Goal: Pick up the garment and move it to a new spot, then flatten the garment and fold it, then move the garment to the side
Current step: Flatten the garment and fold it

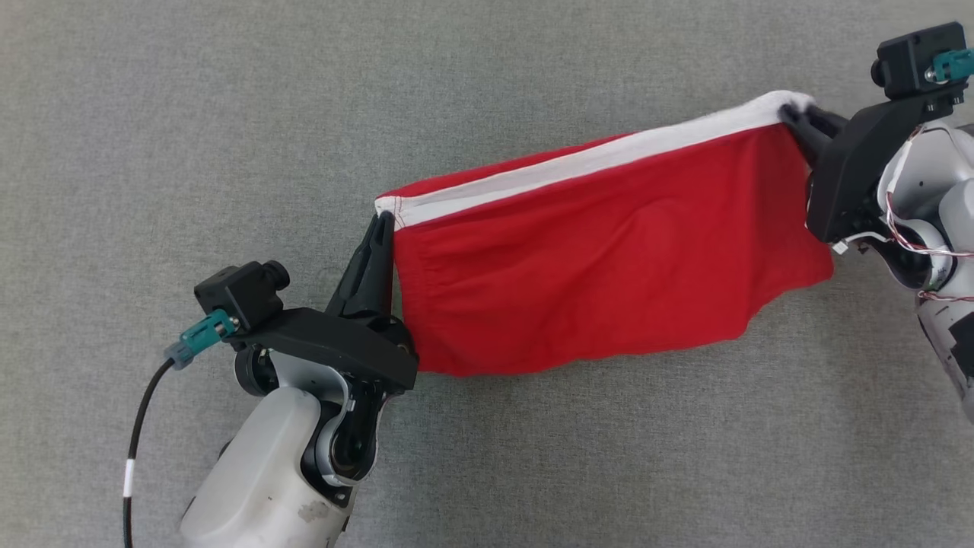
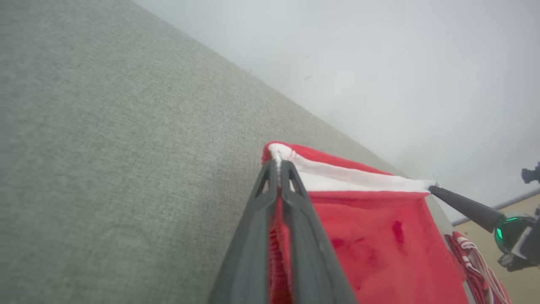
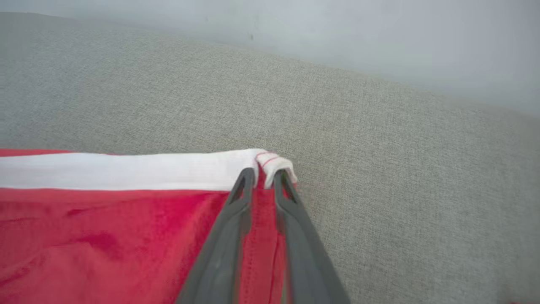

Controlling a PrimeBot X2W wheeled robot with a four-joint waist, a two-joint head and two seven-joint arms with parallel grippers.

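Red cloth garment with a white band along its top edge [image 1: 601, 274], held stretched between both grippers over the grey woven fabric surface [image 1: 228, 114].

The garment sits right of centre in the head view, its white band [image 1: 578, 164] pulled taut and slanting up toward the right. The red body hangs below it, lightly wrinkled. I cannot tell whether the lower edge touches the surface. The left gripper [image 1: 383, 224] is clamped on the band's left corner, its dark fingers pressed together on the seam. The right gripper [image 1: 791, 118] is pinched shut on the right corner, where white cloth bunches over the fingertips. Pale forearms enter at the lower left and the right edge.
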